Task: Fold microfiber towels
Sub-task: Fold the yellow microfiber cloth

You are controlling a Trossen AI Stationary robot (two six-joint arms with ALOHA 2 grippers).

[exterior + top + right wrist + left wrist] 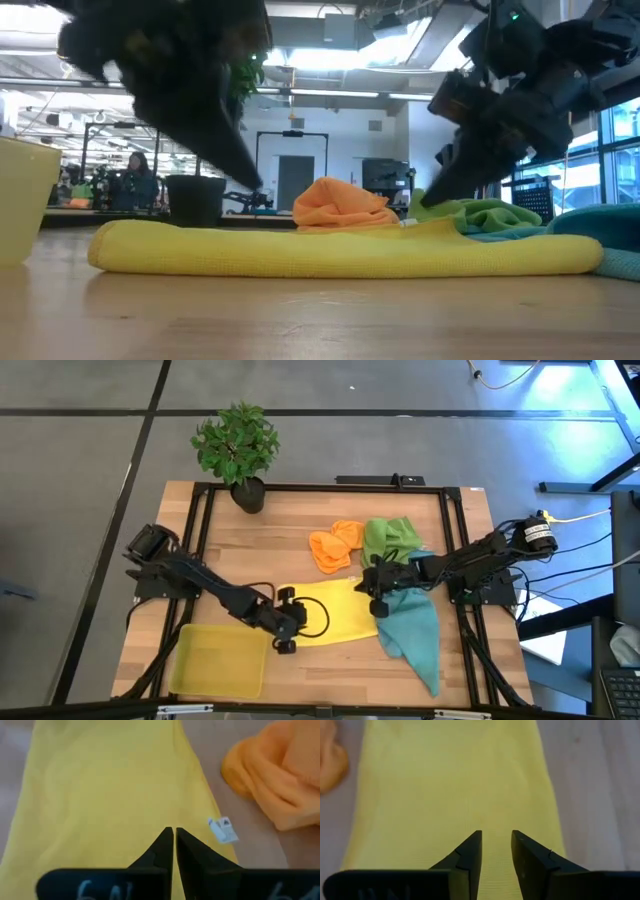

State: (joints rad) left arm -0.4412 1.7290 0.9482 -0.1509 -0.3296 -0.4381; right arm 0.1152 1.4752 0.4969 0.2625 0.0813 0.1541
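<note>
With the yellow towel (325, 615) lying as a folded strip mid-tabletop (300, 520), your left gripper (496, 851) hangs over it slightly parted and empty, your right gripper (174, 845) nearly clenched: pinch matching ends and fold evenly.

Both arms blur dark in the low view. The yellow tray (22, 200) is cut off at that picture's edge. The orange towel (331, 764) is cropped in the left wrist view.
</note>
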